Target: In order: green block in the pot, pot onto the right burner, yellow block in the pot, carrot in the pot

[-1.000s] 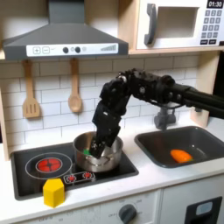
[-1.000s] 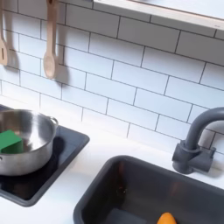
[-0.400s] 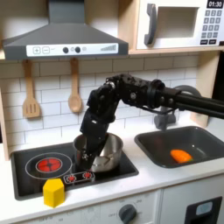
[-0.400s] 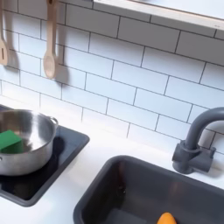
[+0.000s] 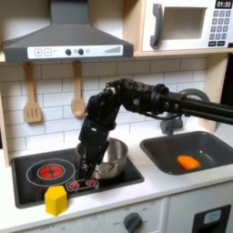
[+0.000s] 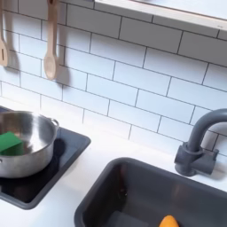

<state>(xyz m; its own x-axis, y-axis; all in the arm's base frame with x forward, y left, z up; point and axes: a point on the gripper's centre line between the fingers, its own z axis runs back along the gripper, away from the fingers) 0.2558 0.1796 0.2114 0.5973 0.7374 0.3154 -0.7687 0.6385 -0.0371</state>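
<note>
My fingers [image 5: 88,167] hang at the pot's [image 6: 31,142] left rim in the first exterior view, their spread unclear; green block [image 6: 10,143] inside, yellow block [image 5: 56,200] on the bench, carrot [image 5: 187,162] in the sink [image 5: 215,146].

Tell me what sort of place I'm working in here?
It looks like a toy play kitchen: a stovetop with painted burners, a dark sink holding a carrot, and a microwave above.

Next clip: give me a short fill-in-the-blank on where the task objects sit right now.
1. The green block lies inside the ____.
2. The carrot lies in the ____.
3. The yellow block stands on the white counter in front of the ____.

Missing words: pot; sink; stove.
</note>
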